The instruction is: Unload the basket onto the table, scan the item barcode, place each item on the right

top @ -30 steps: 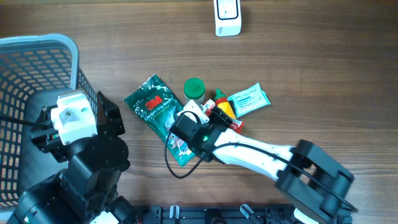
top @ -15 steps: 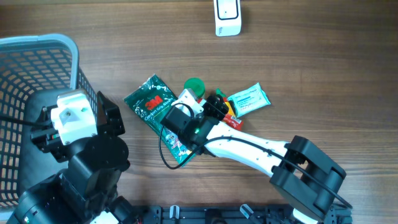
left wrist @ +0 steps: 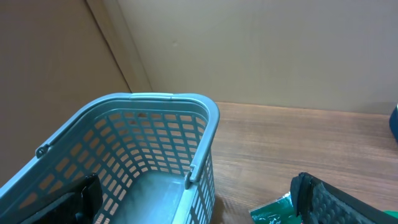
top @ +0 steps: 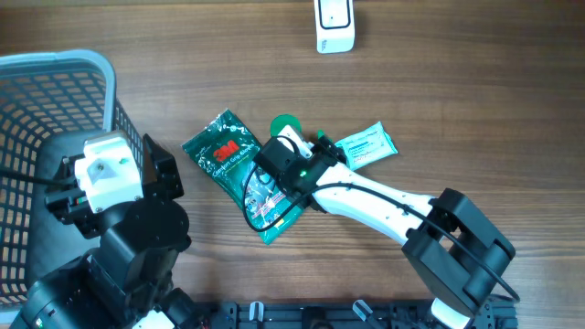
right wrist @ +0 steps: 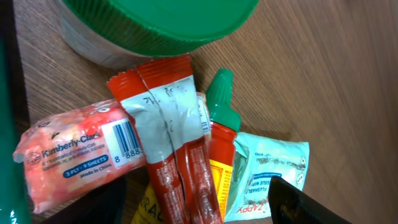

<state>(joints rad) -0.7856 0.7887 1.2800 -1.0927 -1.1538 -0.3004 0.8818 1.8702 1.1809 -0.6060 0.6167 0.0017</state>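
The right gripper [right wrist: 196, 186] hovers above the item pile with jaws spread, grasping nothing. The red sachet [right wrist: 168, 143] lies between them, overlapping the tissue pack [right wrist: 74, 152], whose barcode faces up, just beside the green-capped bottle [right wrist: 221, 124]. The left gripper [left wrist: 196, 186] stands fully released over the basket [left wrist: 155, 106]. The scanner [top: 335, 26] sits well apart on the table [top: 457, 73].

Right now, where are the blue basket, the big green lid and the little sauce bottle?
blue basket [left wrist: 152, 98], left wrist view, far rim.
big green lid [right wrist: 161, 15], right wrist view, flat top.
little sauce bottle [right wrist: 221, 140], right wrist view, red body.
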